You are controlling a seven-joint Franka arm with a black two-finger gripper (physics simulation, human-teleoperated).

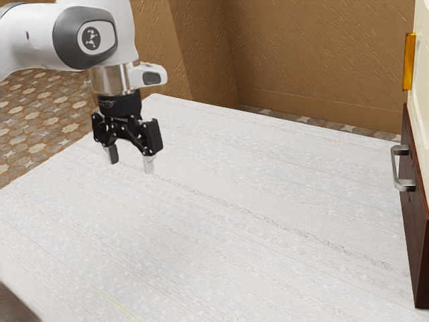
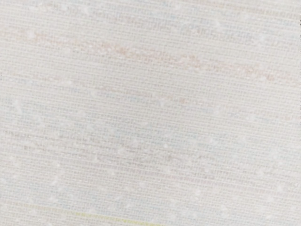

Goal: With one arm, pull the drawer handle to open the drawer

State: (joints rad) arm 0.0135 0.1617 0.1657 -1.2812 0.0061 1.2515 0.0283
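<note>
Tool (image 1: 131,165): fingers wide apart, holding nothing, pointing down above worktop (image 1: 201,235)
Drawer handle (image 1: 395,168): silvery metal bracket, squared, on dark reddish-brown drawer (image 1: 414,235); well apart from tool, across worktop

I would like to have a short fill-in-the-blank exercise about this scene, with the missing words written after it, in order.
The gripper has ____ fingers.
They stand apart with nothing between them, so it is ____, not shut.
The dark brown drawer with its metal handle is near the exterior view's ____ edge.
The golden bar is mounted ____ than the metal handle.

Missing words: two; open; right; higher
</note>
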